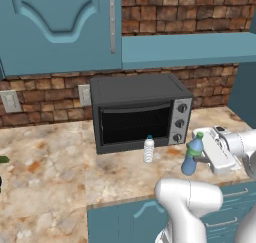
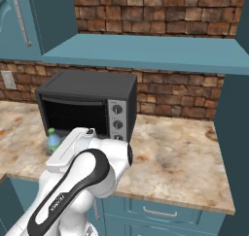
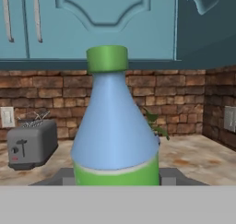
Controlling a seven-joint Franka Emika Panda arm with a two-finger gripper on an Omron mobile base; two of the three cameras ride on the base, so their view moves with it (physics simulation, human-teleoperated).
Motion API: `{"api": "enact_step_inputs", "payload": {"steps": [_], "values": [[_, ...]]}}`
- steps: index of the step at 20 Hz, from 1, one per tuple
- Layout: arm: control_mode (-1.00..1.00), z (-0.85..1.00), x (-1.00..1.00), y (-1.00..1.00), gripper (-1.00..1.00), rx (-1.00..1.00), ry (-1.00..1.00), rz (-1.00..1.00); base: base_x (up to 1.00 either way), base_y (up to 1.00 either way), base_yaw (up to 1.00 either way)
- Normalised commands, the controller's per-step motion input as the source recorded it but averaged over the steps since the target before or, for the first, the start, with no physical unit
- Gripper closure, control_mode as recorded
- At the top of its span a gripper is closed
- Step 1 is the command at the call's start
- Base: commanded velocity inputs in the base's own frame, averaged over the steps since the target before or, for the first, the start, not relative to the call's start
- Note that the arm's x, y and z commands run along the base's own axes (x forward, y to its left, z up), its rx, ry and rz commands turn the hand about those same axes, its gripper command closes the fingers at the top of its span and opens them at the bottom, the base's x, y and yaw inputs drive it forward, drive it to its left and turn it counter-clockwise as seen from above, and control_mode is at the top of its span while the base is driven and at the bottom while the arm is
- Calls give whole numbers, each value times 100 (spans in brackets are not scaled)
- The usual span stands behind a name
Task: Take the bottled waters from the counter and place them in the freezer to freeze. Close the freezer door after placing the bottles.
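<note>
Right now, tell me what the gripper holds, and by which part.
The gripper is shut on the blue bottle, gripping its middle, around the green label band.

The blue bottle (image 3: 115, 126) has its base cut off at the lower edge of the hand view, and the gripper's fingertips can be seen meeting its sides. In the right base view the arm's white link covers everything of that bottle (image 2: 53, 140) except its green cap and shoulder, left of the toaster oven (image 2: 87, 106). Beside the same oven, the clear bottle (image 1: 148, 149) is too small for its label to be read. A toaster (image 3: 30, 144) looks sharp, its controls distinct.
</note>
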Motion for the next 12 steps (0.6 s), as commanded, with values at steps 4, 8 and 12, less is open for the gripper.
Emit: {"api": "enact_step_inputs", "payload": {"steps": [4, 8, 12], "values": [[100, 0, 0, 0, 100, 0, 0, 0, -58, -23, -33], [100, 0, 0, 0, 100, 0, 0, 0, -56, -35, -59], [100, 0, 0, 0, 100, 0, 0, 0, -11, -65, -68]]}}
